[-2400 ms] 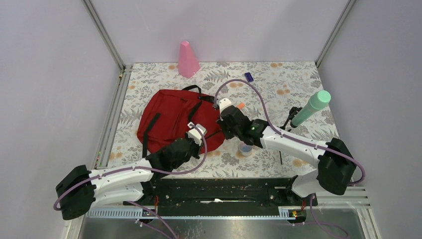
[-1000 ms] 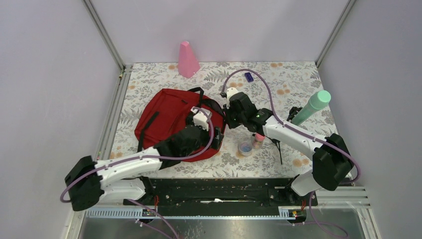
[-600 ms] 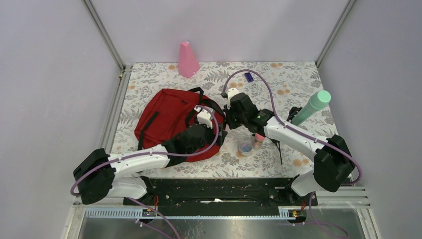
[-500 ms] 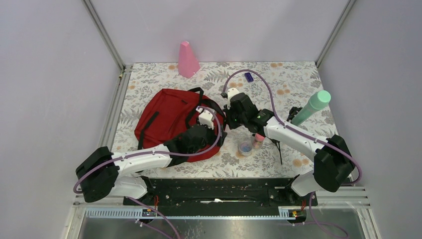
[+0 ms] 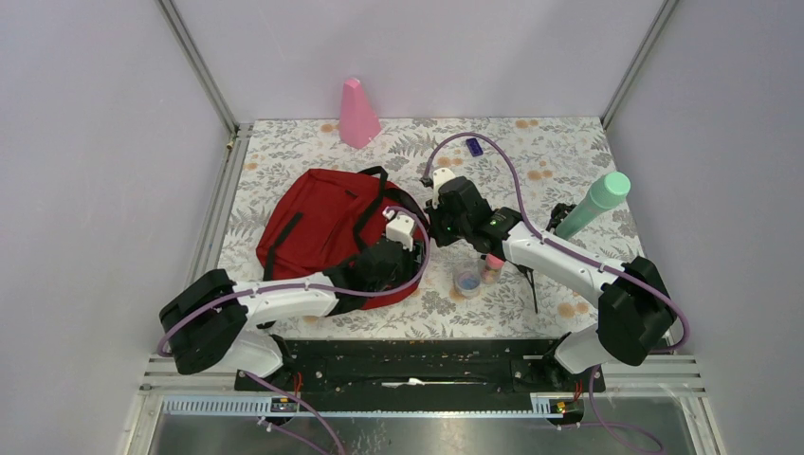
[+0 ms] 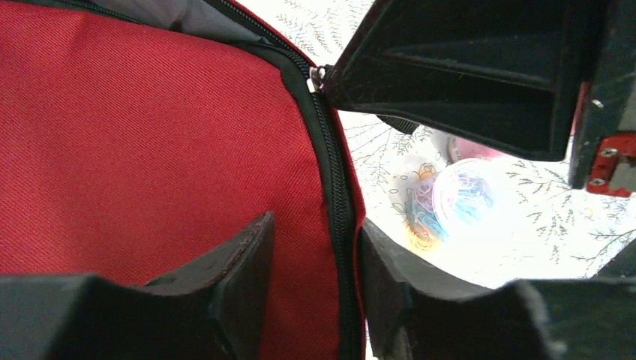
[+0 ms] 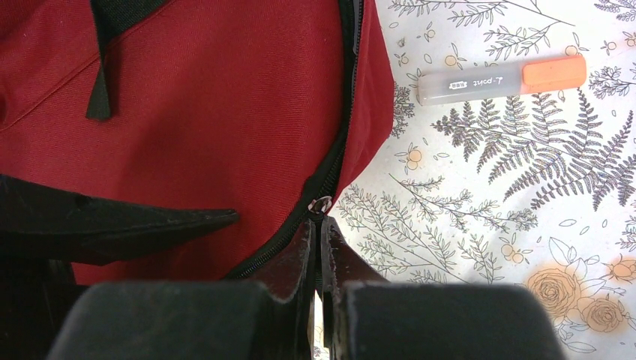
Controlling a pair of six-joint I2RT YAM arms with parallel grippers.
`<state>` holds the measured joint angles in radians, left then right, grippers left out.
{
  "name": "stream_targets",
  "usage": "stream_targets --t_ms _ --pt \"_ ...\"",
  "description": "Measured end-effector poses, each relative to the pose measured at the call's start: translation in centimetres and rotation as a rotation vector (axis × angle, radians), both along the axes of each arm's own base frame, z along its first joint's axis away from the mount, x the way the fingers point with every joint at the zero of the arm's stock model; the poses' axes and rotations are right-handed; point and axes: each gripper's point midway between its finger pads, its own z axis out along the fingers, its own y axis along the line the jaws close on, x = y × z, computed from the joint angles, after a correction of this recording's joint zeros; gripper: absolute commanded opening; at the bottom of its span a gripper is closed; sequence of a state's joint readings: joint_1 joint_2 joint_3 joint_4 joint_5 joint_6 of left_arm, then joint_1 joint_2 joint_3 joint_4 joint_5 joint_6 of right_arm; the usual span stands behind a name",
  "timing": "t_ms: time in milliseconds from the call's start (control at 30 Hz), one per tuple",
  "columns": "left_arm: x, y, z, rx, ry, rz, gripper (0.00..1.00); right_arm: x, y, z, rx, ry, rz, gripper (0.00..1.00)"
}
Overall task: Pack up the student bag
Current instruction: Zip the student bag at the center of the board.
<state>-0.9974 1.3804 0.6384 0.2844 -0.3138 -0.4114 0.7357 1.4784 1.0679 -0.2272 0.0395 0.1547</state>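
- The student bag (image 5: 322,227), dark red, lies flat on the left half of the flowered table (image 5: 559,152), its zipped edge facing the middle.
- Its zip (image 6: 334,187) runs round that edge. The teeth look meshed on the near stretch, and grey lining (image 6: 169,11) shows beyond the far end, so the mouth seems partly open.
- The right gripper (image 7: 321,229) has its fingers pressed together on the small metal zipper pull (image 7: 321,203).
- The left gripper (image 6: 315,229) straddles the same edge nearer the robot. Its fingers stand apart with the zip and a strip of red cloth between them, and I see no firm clamp on the fabric.
- The step in hand is probably working the zip to widen the mouth. It would go best if the left fingers pinch the edge so the bag cannot slide, and the right draws the pull along the line of the teeth, low and steady, not lifting away.
- The pull is tiny, so a sideways tug could slip it from the tips or bunch the cloth.
- Things to pack wait just beside the bag: a grey marker (image 7: 501,79) with an orange cap, and a clear tub of paper clips (image 6: 459,196).
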Motion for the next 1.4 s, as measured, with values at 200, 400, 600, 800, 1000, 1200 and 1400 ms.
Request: stream_targets --t_ms 200,400,600,800,1000,1200,1400 --pt "0.0 0.0 -0.1 0.004 0.0 -0.001 0.11 0.0 0.0 0.0 0.0 0.0 -0.001 0.0" --pt "0.1 0.1 -0.3 0.008 0.002 0.002 0.0 0.2 -0.2 -0.1 -0.01 -0.004 -0.011 0.0" --pt "0.0 0.2 -0.4 0.004 0.007 0.005 0.0 0.5 -0.5 -0.7 -0.032 -0.005 -0.03 0.0" --pt "-0.7 0.7 -0.6 -0.013 0.019 0.0 0.0 1.0 -0.5 -1.1 -0.046 -0.009 -0.042 0.0" --pt "-1.4 1.3 -0.7 -0.045 0.035 0.001 0.0 1.4 -0.4 -1.3 -0.06 -0.019 -0.049 0.0" --pt "-2.0 1.6 -0.8 -0.059 0.051 -0.007 0.0 1.6 -0.3 -1.8 -0.07 -0.021 -0.04 0.0" --pt "-3.0 2.6 -0.9 -0.055 0.065 -0.017 0.0 1.7 -0.2 -2.6 -0.086 -0.01 -0.035 0.0"
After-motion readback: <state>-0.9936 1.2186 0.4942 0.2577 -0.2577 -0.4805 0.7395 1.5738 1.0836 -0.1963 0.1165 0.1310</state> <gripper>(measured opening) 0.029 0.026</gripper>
